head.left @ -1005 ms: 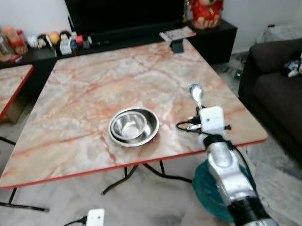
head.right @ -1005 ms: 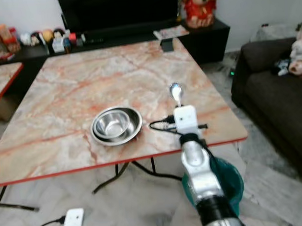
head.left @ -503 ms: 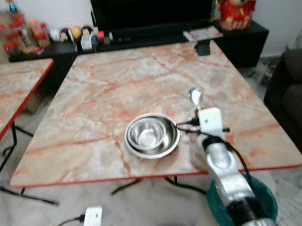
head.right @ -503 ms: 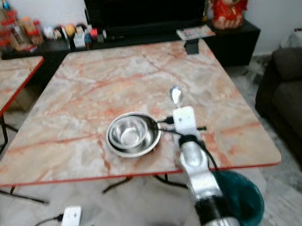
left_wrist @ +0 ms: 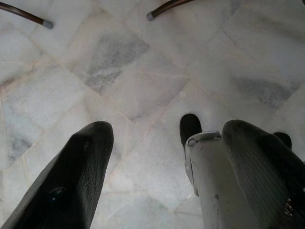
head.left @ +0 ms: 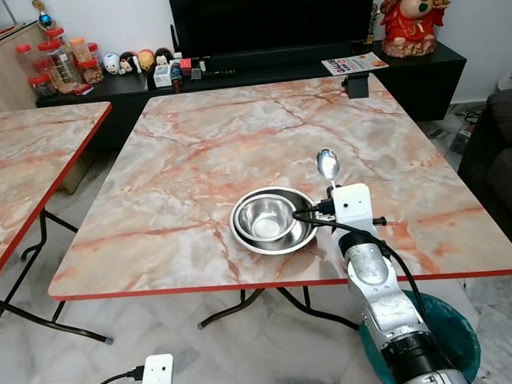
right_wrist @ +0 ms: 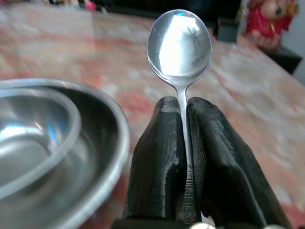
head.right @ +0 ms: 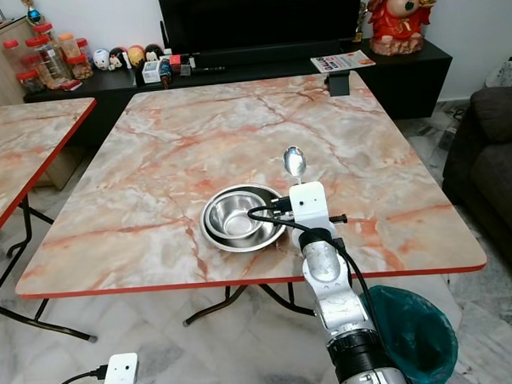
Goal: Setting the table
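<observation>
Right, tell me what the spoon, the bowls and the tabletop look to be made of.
Spoon, pinched in the right hand: polished metal, likely stainless steel; its mirror-bright bowl reflects the room.
Bowls, one nested in the other: the same shiny silvery metal, with bright glints.
Tabletop: glossy pink-veined marble look, red edged; real stone or printed laminate cannot be told.

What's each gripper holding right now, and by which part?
Right gripper pinches the spoon by its handle, bowl end sticking out. Left gripper is open, holding nothing.

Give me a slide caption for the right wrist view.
Right gripper holds a spoon roughly level beside nested steel bowls on the marble table.
</observation>
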Available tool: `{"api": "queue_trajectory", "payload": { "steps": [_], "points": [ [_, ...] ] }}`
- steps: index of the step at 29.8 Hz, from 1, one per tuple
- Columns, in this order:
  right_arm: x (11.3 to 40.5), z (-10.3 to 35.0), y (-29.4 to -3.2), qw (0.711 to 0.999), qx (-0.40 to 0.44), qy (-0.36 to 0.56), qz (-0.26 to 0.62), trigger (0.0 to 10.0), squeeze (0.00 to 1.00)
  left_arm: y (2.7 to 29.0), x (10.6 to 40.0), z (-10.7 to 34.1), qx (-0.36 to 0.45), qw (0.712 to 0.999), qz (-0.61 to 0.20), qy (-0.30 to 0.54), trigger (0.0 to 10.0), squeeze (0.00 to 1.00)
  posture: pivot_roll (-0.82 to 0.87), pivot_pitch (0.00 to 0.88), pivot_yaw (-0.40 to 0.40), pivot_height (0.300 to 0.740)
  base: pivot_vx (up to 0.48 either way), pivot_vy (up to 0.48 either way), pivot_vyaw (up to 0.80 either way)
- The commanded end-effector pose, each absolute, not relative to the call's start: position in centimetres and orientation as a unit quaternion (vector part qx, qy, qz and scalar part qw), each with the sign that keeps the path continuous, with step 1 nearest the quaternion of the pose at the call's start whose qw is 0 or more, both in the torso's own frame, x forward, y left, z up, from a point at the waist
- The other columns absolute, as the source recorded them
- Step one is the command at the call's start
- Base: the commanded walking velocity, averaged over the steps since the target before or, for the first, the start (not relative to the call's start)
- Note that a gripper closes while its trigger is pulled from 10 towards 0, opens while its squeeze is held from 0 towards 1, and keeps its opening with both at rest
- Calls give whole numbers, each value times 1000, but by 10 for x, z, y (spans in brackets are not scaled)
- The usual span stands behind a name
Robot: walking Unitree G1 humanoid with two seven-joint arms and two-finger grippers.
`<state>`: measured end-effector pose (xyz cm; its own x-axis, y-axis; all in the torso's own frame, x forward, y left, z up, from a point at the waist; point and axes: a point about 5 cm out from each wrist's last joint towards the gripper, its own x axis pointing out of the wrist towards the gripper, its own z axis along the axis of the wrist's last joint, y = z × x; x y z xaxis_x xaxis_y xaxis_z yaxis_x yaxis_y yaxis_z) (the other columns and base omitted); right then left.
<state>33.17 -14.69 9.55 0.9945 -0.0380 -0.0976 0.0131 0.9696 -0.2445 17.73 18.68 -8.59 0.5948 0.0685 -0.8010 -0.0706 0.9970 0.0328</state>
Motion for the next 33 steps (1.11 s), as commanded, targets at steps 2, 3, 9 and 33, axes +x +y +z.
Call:
{"api": "queue_trajectory", "payload": {
  "steps": [2,3,9,33],
  "points": [
    [342,102,-158,991,-118,59,-31,10000,0,188,176,-87,-4,891,43,451,10000,0,-26,25,72,740,0,0,0],
    [347,104,-164,990,-120,64,-41,10000,0,189,176,-87,-4,891,44,452,10000,0,-24,24,73,740,0,0,0],
    [355,101,-170,990,-99,95,-38,10000,0,189,175,-87,-5,891,44,452,10000,0,-20,21,73,740,0,0,0],
    [350,73,-166,984,-62,167,-10,10000,0,190,175,-87,-3,890,42,453,10000,0,-14,25,82,740,0,0,0]
  ]
}}
